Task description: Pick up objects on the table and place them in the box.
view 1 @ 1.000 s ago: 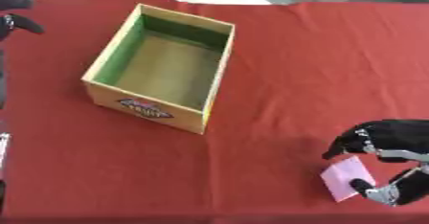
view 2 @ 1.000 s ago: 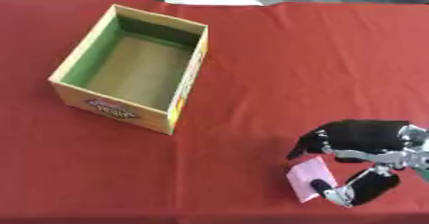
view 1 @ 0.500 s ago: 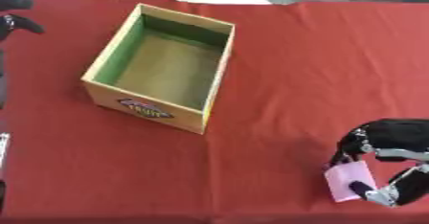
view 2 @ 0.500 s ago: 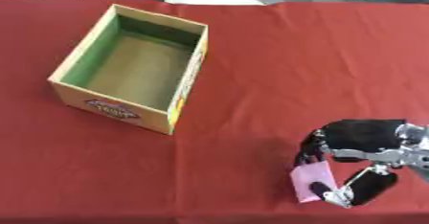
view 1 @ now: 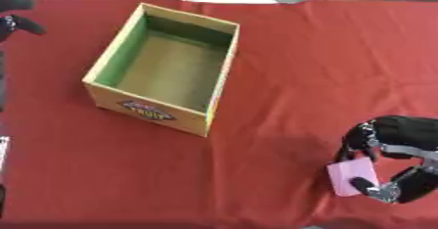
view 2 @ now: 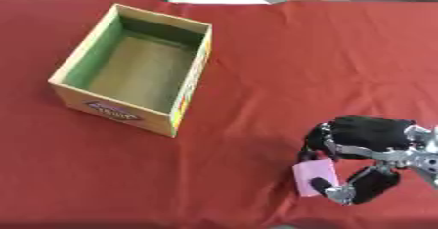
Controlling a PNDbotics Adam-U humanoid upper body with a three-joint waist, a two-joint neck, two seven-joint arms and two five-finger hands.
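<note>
A pink cube-shaped object [view 2: 313,176] sits at lower right of the frame, pinched between the curled fingers and thumb of the robot's right hand [view 2: 363,140] on the red-covered bench [view 2: 256,66]. The pickup appears under way; next comes a lift and carry to the open cardboard box [view 2: 137,71] at upper left, its front label unreadable. The left hand [view 1: 15,12] shows at upper left, fingers unclear.

Your open cardboard box [view 1: 167,71] stands on the red-covered desk [view 1: 299,52], toward the far left, with nothing inside it. Your right hand [view 2: 368,142] sits at the near right corner, well apart from the box, its fingers and thumb closed round the pink cube-shaped block [view 2: 315,176] there. Your left hand [view 1: 15,12] shows at the far left edge, beside the box's far corner.
</note>
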